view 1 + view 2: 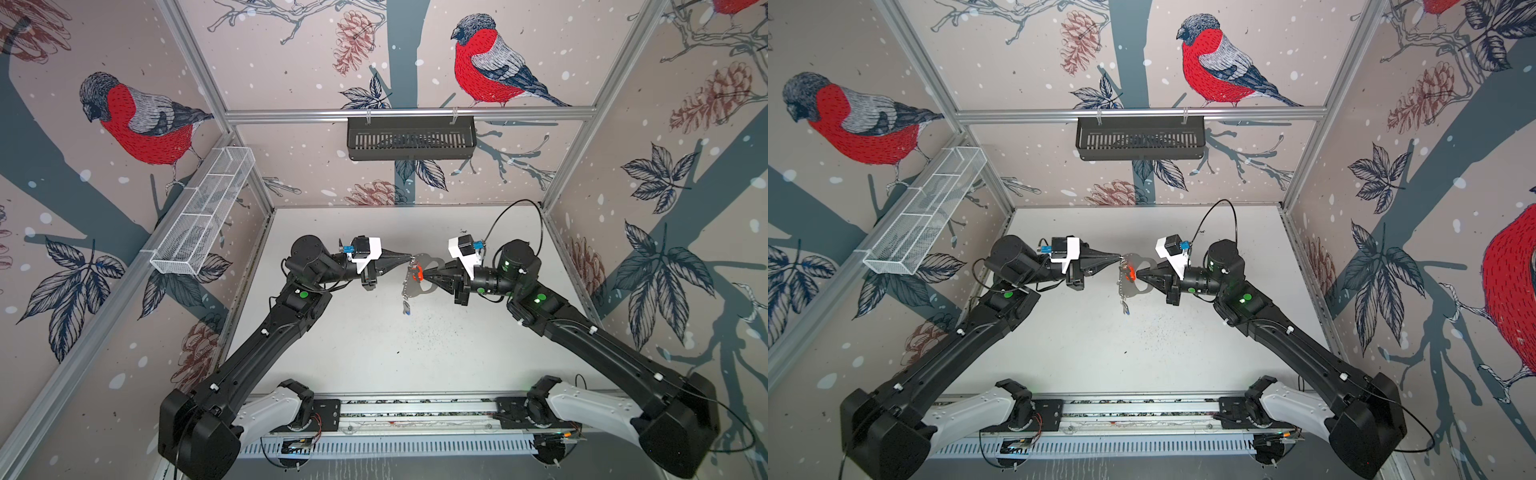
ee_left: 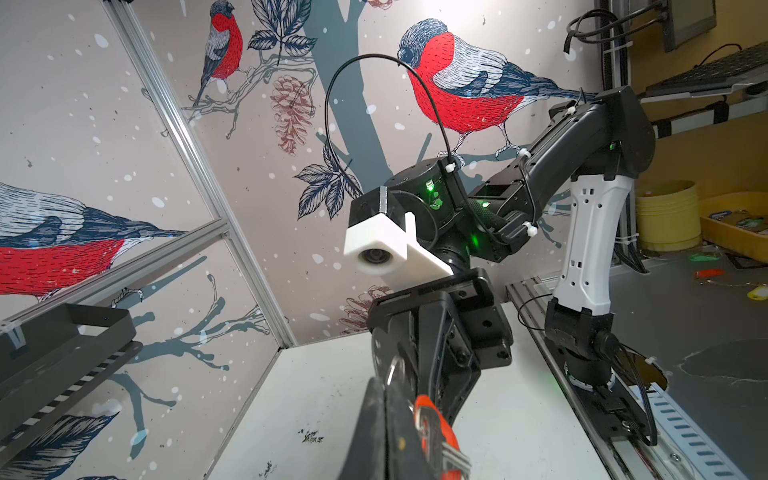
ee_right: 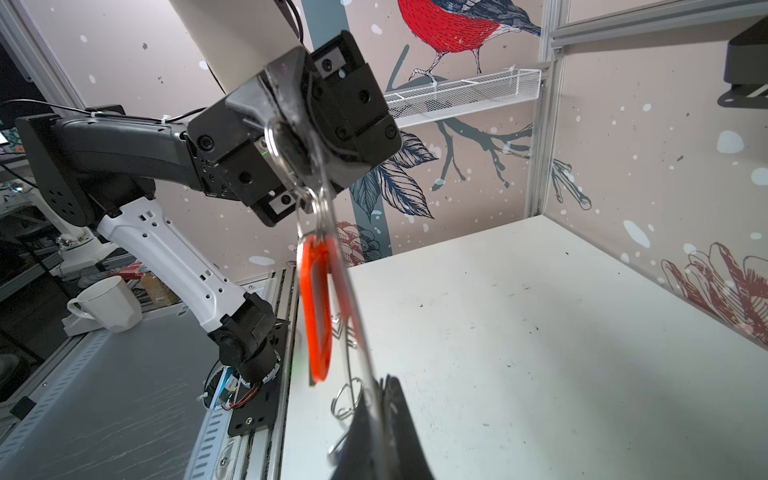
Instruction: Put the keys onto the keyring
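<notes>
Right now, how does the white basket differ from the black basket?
The white basket is wire mesh, the black basket slotted sheet. The white basket sits on the left wall, the black basket on the back wall. Both are fixed to aluminium rails.

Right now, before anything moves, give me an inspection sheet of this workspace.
Surface: white table, scuffed, with dark specks.
Job's things: keyring plate held in the air; red tag and blue tag hang from its rings.
Clutter: nothing seen.
Grippers: left gripper and right gripper both shut on the plate, from opposite sides.
Cables: black cable loops above the right wrist.
Surroundings: bird-print walls, black basket, white wire basket.
</notes>
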Robot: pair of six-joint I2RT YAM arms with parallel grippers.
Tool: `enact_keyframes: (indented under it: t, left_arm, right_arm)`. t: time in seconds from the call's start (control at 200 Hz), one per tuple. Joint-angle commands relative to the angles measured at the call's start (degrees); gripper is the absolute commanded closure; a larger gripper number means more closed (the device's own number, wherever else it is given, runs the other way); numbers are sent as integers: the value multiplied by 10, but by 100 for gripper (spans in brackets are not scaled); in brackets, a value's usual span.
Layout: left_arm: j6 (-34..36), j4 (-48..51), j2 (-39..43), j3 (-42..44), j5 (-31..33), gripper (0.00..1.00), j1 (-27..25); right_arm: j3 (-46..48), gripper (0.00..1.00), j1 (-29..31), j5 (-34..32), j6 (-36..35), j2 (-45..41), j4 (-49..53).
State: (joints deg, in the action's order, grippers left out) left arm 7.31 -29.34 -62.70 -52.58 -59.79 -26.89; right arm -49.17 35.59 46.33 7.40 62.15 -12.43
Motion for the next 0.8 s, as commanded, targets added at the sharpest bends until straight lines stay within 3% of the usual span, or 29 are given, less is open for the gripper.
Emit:
enact_keyframes:
  t: [0.0,0.04,0.175,0.335,0.59,0.795]
  left_arm:
    - [-10,-12,2,7,-18,100,5]
    - [-11,-11,3,10,-11,98,8]
    - [-24,-21,10,27,6,77,25]
    - [-21,-16,39,62,96,67,40]
    - [-28,6,70,104,216,63,40]
    - [-69,-4,85,147,245,61,40]
  right_arm:
    - [-8,100,-2,-84,12,-11,6]
    - [-14,100,-2,-102,14,-13,24]
    - [-37,100,-3,-164,23,-16,91]
    - [-98,100,-3,-261,22,7,221]
    - [-245,100,-16,-409,42,139,461]
    - [-315,100,-28,-389,54,223,537]
